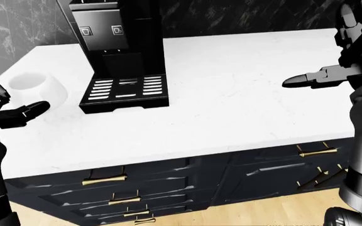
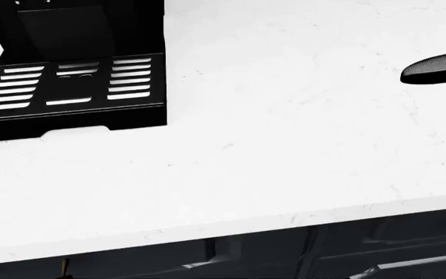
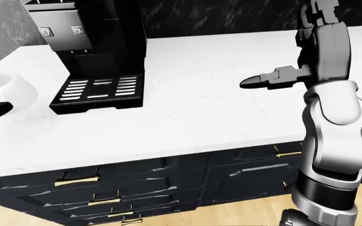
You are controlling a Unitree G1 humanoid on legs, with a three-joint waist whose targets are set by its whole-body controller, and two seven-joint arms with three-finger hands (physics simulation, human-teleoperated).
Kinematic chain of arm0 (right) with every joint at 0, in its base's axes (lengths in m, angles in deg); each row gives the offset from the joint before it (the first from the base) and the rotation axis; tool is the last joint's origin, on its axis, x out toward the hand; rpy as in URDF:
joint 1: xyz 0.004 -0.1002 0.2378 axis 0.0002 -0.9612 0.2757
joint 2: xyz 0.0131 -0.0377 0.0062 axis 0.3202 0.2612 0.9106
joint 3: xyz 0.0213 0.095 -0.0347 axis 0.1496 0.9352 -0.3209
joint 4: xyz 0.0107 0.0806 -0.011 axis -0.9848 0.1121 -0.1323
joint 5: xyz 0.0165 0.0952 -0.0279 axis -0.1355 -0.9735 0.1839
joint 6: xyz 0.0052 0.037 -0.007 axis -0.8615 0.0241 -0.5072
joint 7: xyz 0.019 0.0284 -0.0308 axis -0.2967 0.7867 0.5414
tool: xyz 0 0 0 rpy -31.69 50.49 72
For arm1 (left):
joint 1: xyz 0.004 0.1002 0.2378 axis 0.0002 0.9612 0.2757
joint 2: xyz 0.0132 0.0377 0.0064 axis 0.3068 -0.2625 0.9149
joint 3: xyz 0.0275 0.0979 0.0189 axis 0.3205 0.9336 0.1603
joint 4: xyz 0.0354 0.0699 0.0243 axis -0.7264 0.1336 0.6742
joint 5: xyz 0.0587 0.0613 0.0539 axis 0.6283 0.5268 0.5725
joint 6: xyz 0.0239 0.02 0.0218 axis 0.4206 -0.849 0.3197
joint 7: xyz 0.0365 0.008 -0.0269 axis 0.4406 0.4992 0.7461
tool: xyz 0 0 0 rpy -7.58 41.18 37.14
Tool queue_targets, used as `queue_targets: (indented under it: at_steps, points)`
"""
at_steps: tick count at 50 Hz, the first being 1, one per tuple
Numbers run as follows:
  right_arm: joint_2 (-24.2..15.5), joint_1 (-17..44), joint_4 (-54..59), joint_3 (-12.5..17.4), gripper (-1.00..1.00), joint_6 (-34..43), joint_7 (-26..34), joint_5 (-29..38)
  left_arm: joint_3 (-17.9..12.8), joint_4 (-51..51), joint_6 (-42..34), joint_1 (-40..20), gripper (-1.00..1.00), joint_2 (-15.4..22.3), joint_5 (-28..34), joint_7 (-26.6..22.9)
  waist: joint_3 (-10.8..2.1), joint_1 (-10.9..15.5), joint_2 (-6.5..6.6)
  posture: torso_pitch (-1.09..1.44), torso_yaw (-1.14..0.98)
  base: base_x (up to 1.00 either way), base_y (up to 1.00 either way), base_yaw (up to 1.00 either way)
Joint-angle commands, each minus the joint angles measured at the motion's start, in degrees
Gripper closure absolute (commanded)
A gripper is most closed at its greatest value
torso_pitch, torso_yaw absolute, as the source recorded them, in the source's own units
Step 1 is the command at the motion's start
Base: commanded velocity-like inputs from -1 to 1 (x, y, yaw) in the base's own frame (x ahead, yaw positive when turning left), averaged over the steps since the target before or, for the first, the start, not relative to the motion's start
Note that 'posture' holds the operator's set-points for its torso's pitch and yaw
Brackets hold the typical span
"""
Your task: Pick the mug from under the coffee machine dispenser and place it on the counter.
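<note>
the white ceramic mug [image 1: 38, 88] sat on the white stone counter [image 1: 231, 103], at nine o'clock of the black coffee machine [image 1: 119, 52]; left hand [image 1: 14, 114] open beside it, placing seemingly done, withdrawal next; right hand [image 1: 316, 78] open, empty.

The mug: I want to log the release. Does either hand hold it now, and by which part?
Neither. The mug stands on the counter; the left hand is beside it, open.

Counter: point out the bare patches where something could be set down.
The white marble counter is bare between the black coffee machine and the right hand, down to its near edge. It is crowded at the left, where the white mug stands beside the left hand.
</note>
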Motion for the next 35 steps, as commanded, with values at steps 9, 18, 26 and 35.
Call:
queue_targets:
  at_steps: [9,18,26,35]
  points:
    - [-1.1,1.9,-1.3,0.8,-1.0,-1.5,-0.3,0.1,-1.4,1.8,7.7,-0.2,1.0,1.4,0.7,-0.2,-1.48,0.0,0.19,0.0,0.0,0.0,0.0,0.0]
    - [-1.1,1.6,-1.3,0.8,-1.0,-1.7,-0.3,0.2,-1.6,7.5,14.3,1.2,1.0,1.4,1.6,-0.1,-1.57,0.1,0.09,0.0,0.0,0.0,0.0,0.0]
    - [-1.0,1.5,-1.1,0.8,-1.0,-1.9,-0.3,0.3,-1.0,12.5,19.2,2.1,1.0,1.0,1.7,-0.5,-1.64,0.1,0.14,0.0,0.0,0.0,0.0,0.0]
    - [-1.1,1.3,-1.4,1.0,-1.0,-1.7,-0.3,0.2,-0.7,14.8,21.5,2.8,1.0,0.8,1.8,-0.5,-1.72,0.1,0.18,0.0,0.0,0.0,0.0,0.0]
